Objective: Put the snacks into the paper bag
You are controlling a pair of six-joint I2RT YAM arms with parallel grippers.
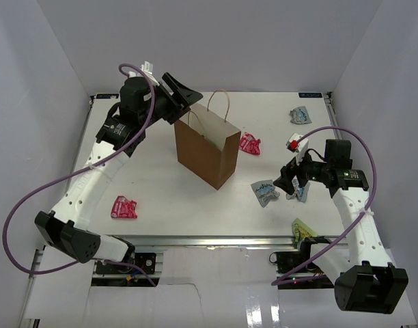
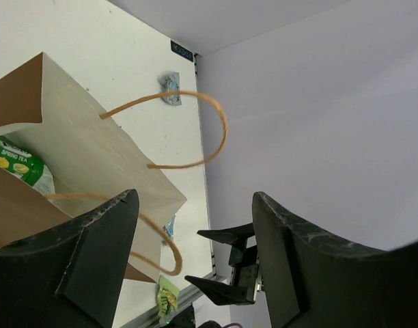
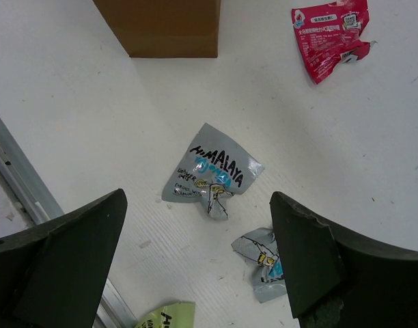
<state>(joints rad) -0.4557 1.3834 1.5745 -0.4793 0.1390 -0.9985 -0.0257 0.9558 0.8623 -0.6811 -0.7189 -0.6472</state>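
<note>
The brown paper bag stands open mid-table. A green packet lies inside it. My left gripper is open and empty above the bag's far-left rim, by the handles. My right gripper is open and empty above a blue-silver packet. A second blue-silver packet lies beside its right finger. Pink packets lie right of the bag and at the near left. Another blue-silver packet lies far right. A yellow-green packet lies at the near edge.
White walls enclose the table on three sides. A metal rail runs along the near edge, close to the yellow-green packet. The left arm stretches across the table's left side.
</note>
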